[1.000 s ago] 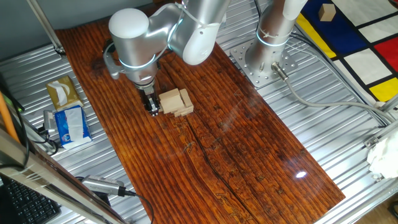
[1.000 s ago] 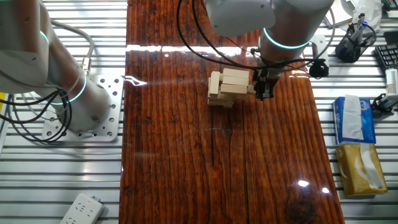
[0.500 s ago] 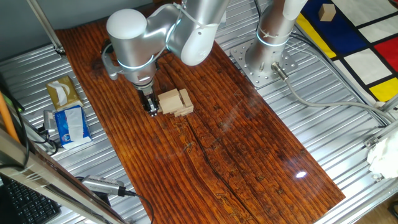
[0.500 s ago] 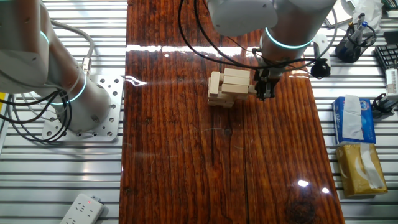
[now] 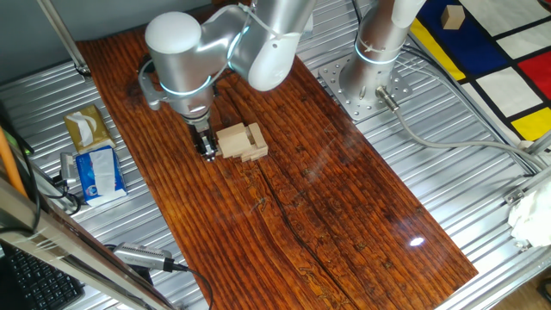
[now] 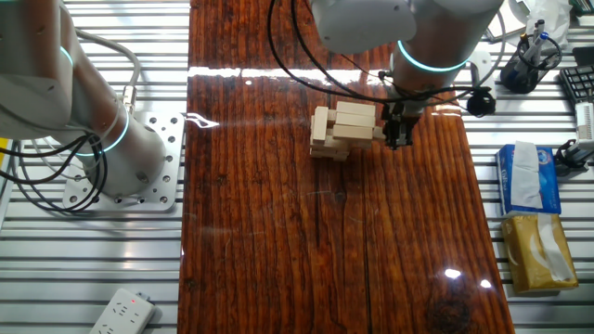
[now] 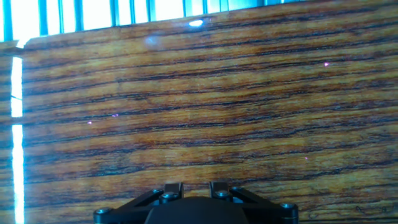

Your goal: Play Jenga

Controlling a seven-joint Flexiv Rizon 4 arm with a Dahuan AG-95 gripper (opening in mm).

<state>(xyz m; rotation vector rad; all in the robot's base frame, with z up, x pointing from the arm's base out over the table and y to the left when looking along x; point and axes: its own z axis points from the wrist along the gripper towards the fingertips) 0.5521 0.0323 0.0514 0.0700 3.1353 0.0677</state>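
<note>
Jenga point(image 6: 342, 130), gripper point(image 6: 397, 141) beside it.
Your gripper sits at the stack's 3 o'clock, seemingly placed to push a block; jaws nearly closed.

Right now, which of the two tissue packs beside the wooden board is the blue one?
The blue tissue pack is the one lying closer to the gripper; the other pack, beside it, is yellow-brown.

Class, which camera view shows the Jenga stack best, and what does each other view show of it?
The other fixed view: the Jenga stack shows its crosswise layers unobstructed beside the claw. One fixed view shows it smaller, from above. The hand view shows only tabletop.
</note>
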